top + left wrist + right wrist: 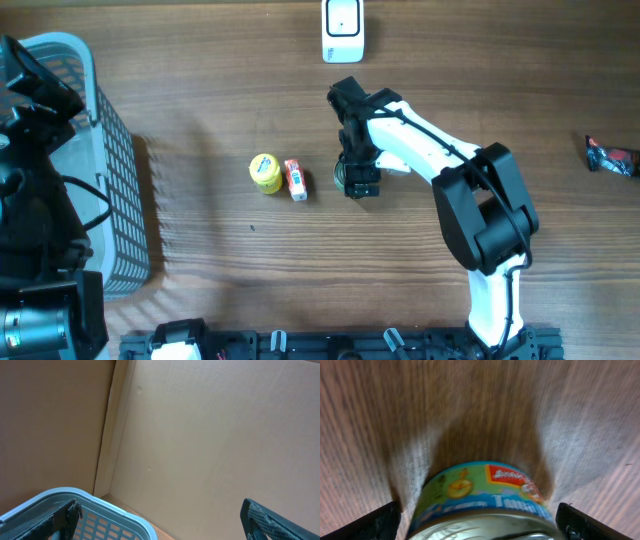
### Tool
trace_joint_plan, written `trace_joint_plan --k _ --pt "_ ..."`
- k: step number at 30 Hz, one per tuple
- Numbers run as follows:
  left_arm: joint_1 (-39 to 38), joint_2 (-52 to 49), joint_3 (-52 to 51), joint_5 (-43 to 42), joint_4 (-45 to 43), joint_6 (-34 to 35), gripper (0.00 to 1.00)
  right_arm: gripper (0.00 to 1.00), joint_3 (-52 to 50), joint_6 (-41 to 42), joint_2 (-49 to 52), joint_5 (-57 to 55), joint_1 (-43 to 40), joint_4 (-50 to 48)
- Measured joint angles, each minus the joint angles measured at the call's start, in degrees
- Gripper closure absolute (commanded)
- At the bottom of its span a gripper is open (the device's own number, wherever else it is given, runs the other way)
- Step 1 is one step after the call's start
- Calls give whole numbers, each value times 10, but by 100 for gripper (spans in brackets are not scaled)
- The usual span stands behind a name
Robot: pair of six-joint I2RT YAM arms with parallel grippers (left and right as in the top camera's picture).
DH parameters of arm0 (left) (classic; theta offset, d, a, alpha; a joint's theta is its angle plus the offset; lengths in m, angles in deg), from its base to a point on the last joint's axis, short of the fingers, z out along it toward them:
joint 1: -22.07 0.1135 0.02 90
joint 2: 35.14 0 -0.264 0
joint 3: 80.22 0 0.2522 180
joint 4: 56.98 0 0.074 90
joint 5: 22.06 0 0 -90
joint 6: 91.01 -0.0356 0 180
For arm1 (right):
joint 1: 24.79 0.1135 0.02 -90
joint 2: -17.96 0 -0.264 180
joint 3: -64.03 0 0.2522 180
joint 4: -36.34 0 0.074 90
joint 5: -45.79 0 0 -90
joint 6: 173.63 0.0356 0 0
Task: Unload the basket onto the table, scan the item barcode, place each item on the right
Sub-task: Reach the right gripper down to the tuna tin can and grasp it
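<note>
Jaws: both spread wide, empty. Position: right gripper [481,525] straddles labelled can [485,492] on table [200,260], not touching it; left gripper [157,522] hangs over basket [100,510]. Recommended: centre, descend, close on can's wall; barcode unseen, so locate it before presenting to scanner [343,30].

Outstretched right arm [420,140], elbow bent, right hand [361,183] pointing down, jaws wide (left hand [160,521] wide too)

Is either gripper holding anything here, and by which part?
Nothing is held. The right gripper stands open around a can; the left gripper is open, empty.
</note>
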Motion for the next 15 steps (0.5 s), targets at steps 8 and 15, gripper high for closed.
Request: trace_joint_plan --k 8,15 --pt "0 0 0 0 1 0 0 31 4 -24 2 2 0 -1" --pt "0 0 0 0 1 0 0 27 4 -367 3 -16 1 4"
